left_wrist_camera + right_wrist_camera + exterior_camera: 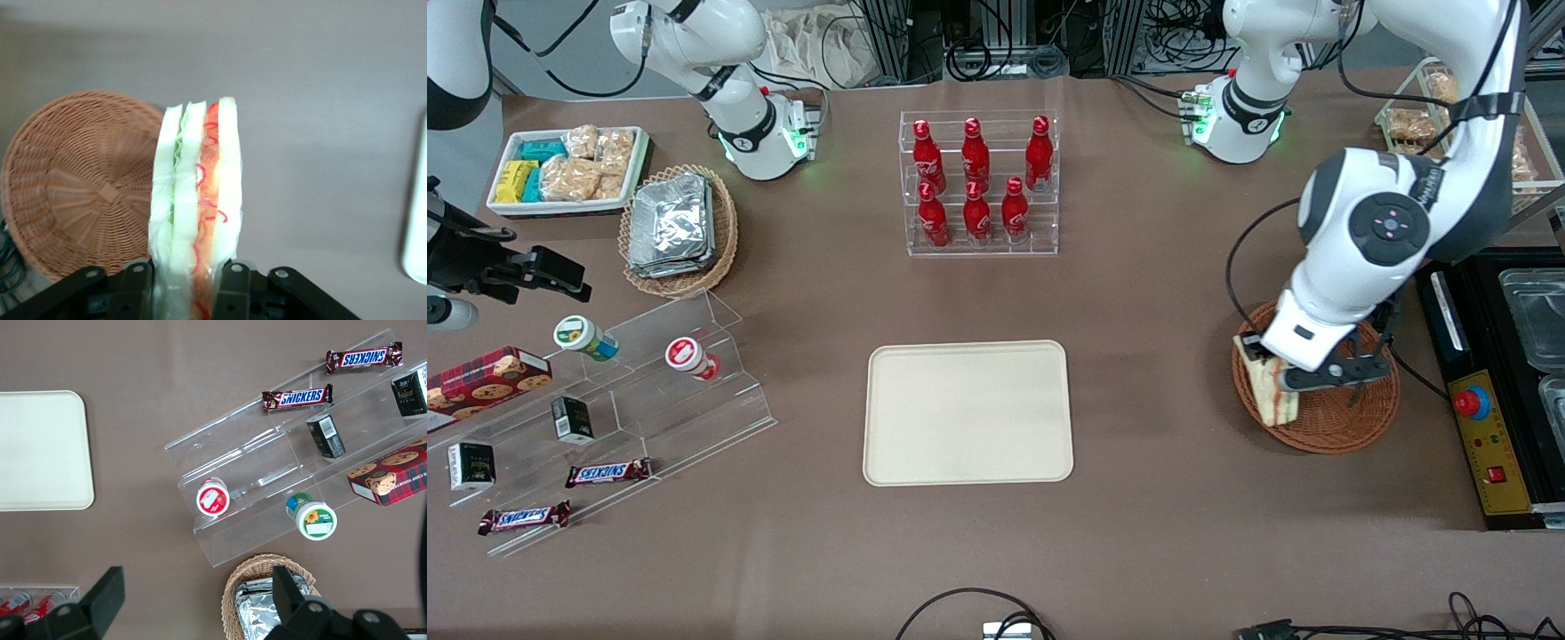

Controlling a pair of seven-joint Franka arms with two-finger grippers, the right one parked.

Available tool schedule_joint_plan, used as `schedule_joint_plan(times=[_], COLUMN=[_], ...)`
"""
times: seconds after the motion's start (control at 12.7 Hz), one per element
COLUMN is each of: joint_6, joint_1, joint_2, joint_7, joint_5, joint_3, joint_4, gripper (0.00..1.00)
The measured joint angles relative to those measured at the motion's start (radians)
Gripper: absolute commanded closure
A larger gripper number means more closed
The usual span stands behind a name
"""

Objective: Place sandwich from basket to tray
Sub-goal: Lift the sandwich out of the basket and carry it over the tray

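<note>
Gripper: I see the left arm's gripper (1282, 378) over the edge of the basket, on the side toward the tray. Fingers are clamped on the sandwich, one on each bread face; the wrist cam shows both finger bases pressing it.

Sandwich: the sandwich (1266, 388) is in the gripper, standing on edge, w/ filling layers showing. In the wrist cam the sandwich (198, 213) shows green on one side, red-orange on the other, cream bread between and outside. In the wrist cam it looks lifted clear of the basket; I cannot tell from the front cam if its lower edge touches the weave.

Basket: the basket (1334, 418) is reddish-brown wicker, toward the working arm's end of the table. In the wrist cam the basket (80, 187) has nothing inside that I can see; the sandwich overlaps only its rim.

Tray: the tray (967, 412) is cream-beige, flat on the table near the middle, well apart from the basket, bare on top. A small piece of the tray (417, 227) is visible in the wrist cam too.

Other things: rack of red bottles (978, 182), farther from the front cam than the tray. Clear stepped shelf (649, 373) w/ small jars and boxes, toward the parked arm's end. Two Snickers bars (608, 472) near that shelf. Tan basket w/ foil packets (679, 229) and white tray of snack packets (567, 169) at the same end.
</note>
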Motion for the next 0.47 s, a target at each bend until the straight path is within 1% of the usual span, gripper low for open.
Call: schedule_joint_plan(times=[0.08,0.24,0.47], joint_6=[-0.018,-0.081,-0.112], joint_1=[-0.002,-0.028,-0.107], joint_2=[0.015,0.065,0.156], joint_7=[0.0,-0.005,-0.086], joint_5=[0.0,0.0,-0.001], joint_3=[-0.033,-0.078,-0.084], joint_4=[0.04,0.144,0.269], gripper=[0.67,0.68,0.68])
